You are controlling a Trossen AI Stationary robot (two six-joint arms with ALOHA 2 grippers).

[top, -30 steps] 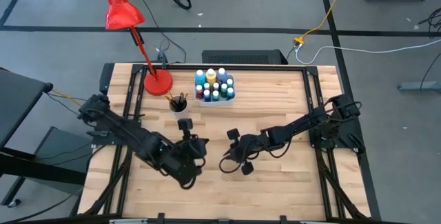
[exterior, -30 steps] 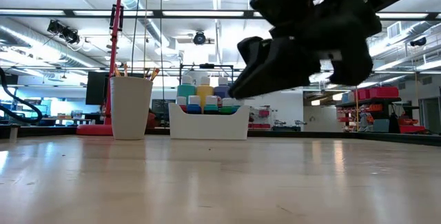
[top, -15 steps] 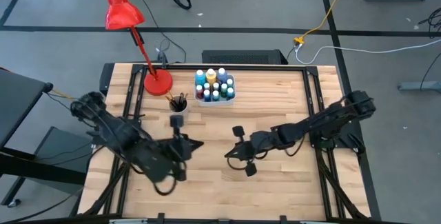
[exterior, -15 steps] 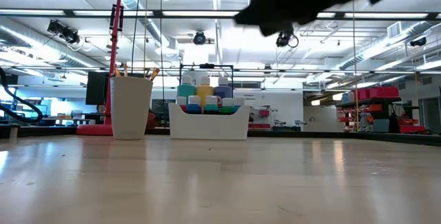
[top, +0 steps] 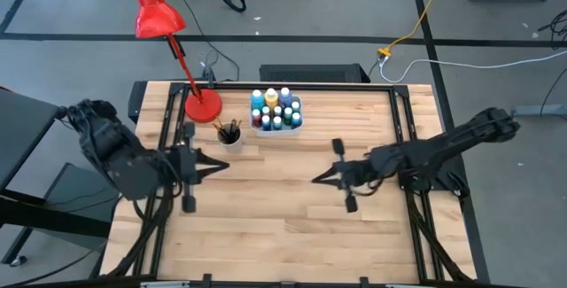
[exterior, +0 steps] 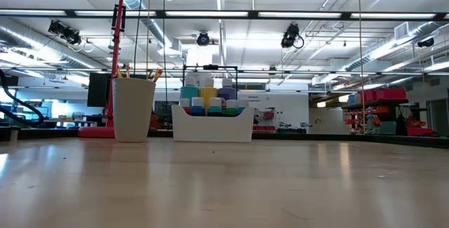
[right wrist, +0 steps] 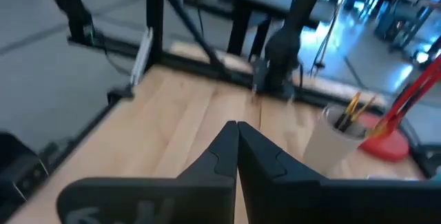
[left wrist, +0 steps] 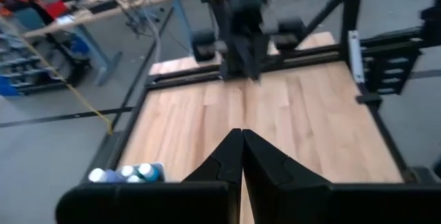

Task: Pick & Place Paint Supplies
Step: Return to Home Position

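- The paint bottles (top: pixel 275 111) stand packed in a white tray (exterior: pixel 212 124) at 12 o'clock on the table (top: pixel 372 235). The paintbrushes (top: pixel 229 129) stand upright in a white cup (exterior: pixel 133 112) just at the tray's 9 o'clock, beside the base of the red lamp (top: pixel 203 106).
- Both arms are well apart from them. The left gripper (top: pixel 213 165) hangs at the table's 9 o'clock and the right gripper (top: pixel 321 178) toward 3 o'clock, each with its fingers pressed together on nothing.
- The bottles look light, rigid and smooth-sided, so probably slippery. Packed this tight, only the caps offer a hold, taken from above.
- The brushes look thin, stiff and very light. A pinch on the handle above the cup's rim seems best, followed by a straight lift, since the cup may tip.
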